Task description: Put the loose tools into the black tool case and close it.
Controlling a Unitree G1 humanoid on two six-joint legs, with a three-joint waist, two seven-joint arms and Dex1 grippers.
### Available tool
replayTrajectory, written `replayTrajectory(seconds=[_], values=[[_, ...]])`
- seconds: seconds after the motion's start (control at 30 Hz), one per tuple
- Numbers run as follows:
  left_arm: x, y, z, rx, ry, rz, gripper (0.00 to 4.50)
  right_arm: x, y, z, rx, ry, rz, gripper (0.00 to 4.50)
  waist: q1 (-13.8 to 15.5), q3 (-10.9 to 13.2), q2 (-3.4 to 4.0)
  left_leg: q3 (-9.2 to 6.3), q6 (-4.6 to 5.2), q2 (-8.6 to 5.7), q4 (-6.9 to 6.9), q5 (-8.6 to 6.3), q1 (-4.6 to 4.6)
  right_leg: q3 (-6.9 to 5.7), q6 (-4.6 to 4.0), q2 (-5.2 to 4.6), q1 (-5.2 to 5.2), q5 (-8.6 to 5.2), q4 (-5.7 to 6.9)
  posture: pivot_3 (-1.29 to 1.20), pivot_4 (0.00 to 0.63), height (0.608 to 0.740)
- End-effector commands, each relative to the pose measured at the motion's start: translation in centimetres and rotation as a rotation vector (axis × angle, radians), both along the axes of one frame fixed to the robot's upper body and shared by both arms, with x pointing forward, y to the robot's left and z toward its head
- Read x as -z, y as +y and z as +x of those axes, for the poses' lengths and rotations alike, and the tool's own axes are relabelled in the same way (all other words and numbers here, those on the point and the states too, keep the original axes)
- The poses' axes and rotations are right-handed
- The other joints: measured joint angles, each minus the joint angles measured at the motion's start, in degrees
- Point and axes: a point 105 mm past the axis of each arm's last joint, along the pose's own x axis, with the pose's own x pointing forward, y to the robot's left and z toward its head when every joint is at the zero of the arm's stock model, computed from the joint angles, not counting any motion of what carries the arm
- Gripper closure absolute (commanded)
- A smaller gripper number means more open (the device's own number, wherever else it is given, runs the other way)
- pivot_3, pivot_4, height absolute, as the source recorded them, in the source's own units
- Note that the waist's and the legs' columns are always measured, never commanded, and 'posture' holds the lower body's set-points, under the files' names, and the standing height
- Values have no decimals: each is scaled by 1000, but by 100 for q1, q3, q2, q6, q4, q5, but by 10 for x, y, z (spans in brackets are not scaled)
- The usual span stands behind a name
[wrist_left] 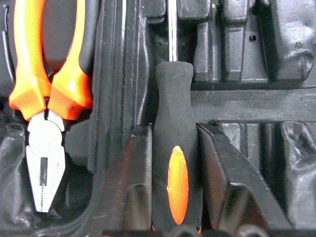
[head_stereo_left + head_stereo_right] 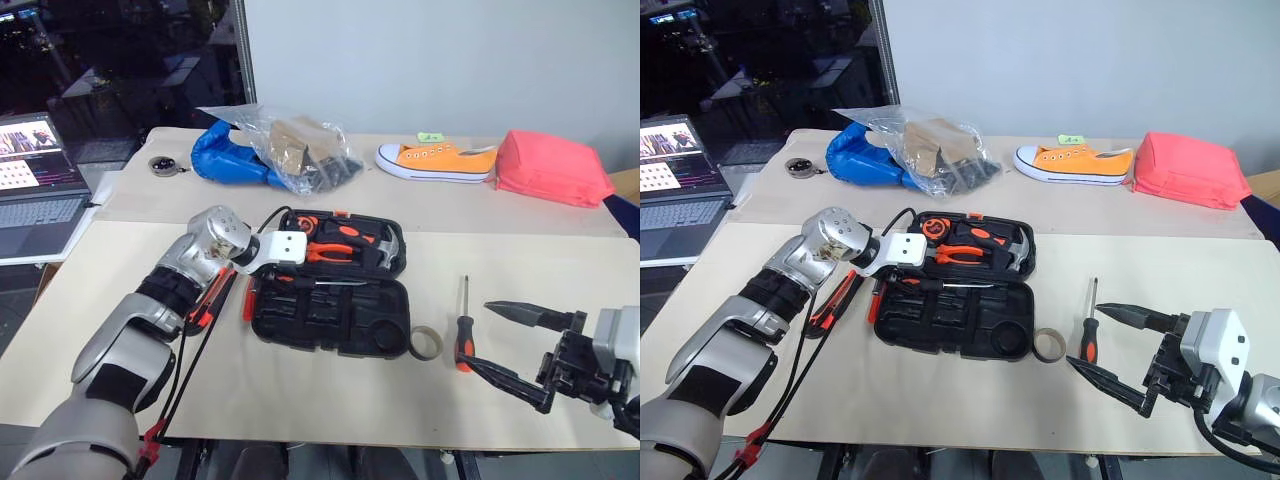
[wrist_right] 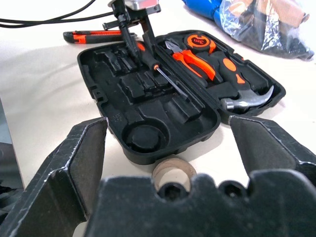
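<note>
On the table point(image 2: 330, 400), left gripper point(image 3: 136, 42) angles down into black tool case point(image 2: 330, 320).

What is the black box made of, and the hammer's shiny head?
The black tool case looks like hard plastic: matte, with moulded slots. The hammer head looks like polished metal, probably steel: silvery and reflective.

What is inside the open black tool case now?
Inside the black tool case: pliers, hammer, tape measure, a screwdriver between the left gripper fingers. Several slots look empty.
</note>
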Motion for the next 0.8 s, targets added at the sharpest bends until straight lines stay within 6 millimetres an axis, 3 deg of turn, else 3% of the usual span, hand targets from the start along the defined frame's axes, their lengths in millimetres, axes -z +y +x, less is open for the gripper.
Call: replayTrajectory(seconds=[0.03,0.13,0.23,0.47,0.67,0.8], values=[[-41,-2,-6,9,-73,-171,1130,-6,3,1,-23,-27,-4,0,-1,1,-1,-2,1,2,0,1,-2,-3,0,1,-2,1,0,0,150,740],[-53,5,-14,-90,-46,-313,1130,-5,4,2,-25,-28,-1,0,-32,-3,6,-8,1,4,0,1,-8,-10,-2,1,-4,1,-2,0,150,740],[-48,3,-19,-233,-21,-483,1886,-5,5,3,-23,-32,3,0,-32,-9,16,-15,3,5,0,-1,-11,-14,-6,0,-4,3,-2,0,150,740],[-11,-10,-19,-519,-51,-681,4465,-4,6,4,-13,-37,8,0,34,-14,23,-44,0,-1,22,2,-15,-33,-12,-10,5,13,5,0,150,740],[36,-24,-20,-599,-32,-600,4465,-4,7,6,-8,-37,9,0,13,-16,26,-49,2,-7,22,8,-9,-31,-3,-6,10,16,4,0,150,740],[82,-17,-30,-606,8,-422,4465,-4,7,5,-5,-33,11,0,-4,-37,29,-48,2,-6,20,8,-1,-26,-4,-3,18,17,3,0,150,740]])
